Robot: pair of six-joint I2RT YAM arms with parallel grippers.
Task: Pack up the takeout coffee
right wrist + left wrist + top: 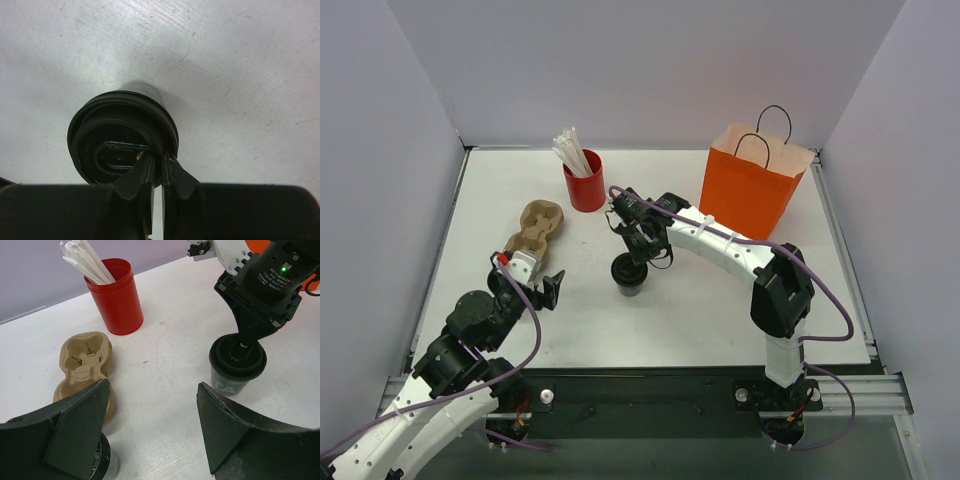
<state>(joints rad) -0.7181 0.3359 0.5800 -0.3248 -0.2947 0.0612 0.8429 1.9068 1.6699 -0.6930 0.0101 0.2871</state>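
Observation:
One takeout coffee cup (628, 276), dark with a black lid, is at table level in the middle. My right gripper (634, 258) reaches down onto it from above. In the right wrist view the right gripper (157, 157) is shut, pressing on the top of the lid (100, 131). The left wrist view shows that cup (237, 365) under the right arm. A second takeout coffee cup (103, 461) peeks out beneath my left finger. My left gripper (152, 390) hangs open over bare table and holds nothing; in the top view the left gripper (546, 286) is near the front left.
A brown pulp cup carrier (534, 228) (82, 365) lies left of centre with both wells empty. A red cup of white sticks (585, 180) (116, 297) stands behind it. An orange paper bag (752, 185) with handles stands open at the back right.

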